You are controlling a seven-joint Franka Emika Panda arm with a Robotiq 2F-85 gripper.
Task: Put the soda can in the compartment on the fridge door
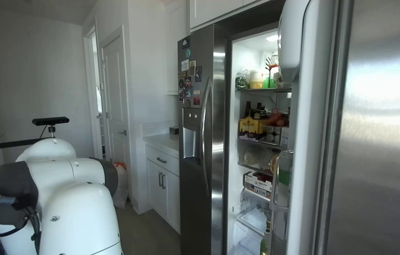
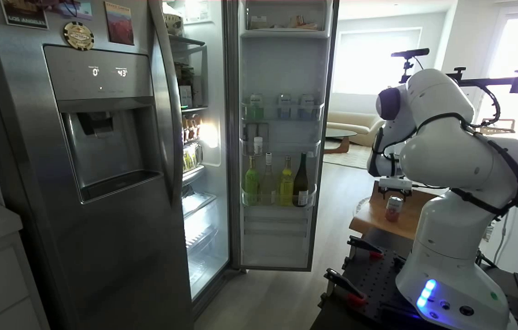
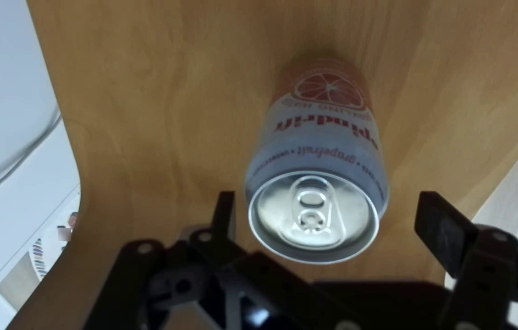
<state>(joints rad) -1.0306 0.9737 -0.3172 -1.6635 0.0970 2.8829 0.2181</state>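
Observation:
The soda can (image 3: 316, 151), with a red lower part, white upper part and silver top, stands upright on a wooden surface (image 3: 149, 91). It also shows in an exterior view (image 2: 394, 211). My gripper (image 3: 325, 206) is open above the can, one finger on each side of its top, with gaps and no contact seen. In an exterior view the gripper (image 2: 394, 191) points down just over the can. The fridge door (image 2: 286, 68) stands wide open, its white lining and clear compartments showing. Its steel outside fills the right of an exterior view (image 1: 377, 141). The gripper is out of view there.
The door racks hold three cans (image 2: 283, 107), a small white bottle (image 2: 258, 145) and several tall bottles (image 2: 302, 183). The dispenser door (image 2: 112, 238) is shut. A black mount board with clamps (image 2: 355, 293) lies beside the arm base. A sofa (image 2: 355, 123) stands behind.

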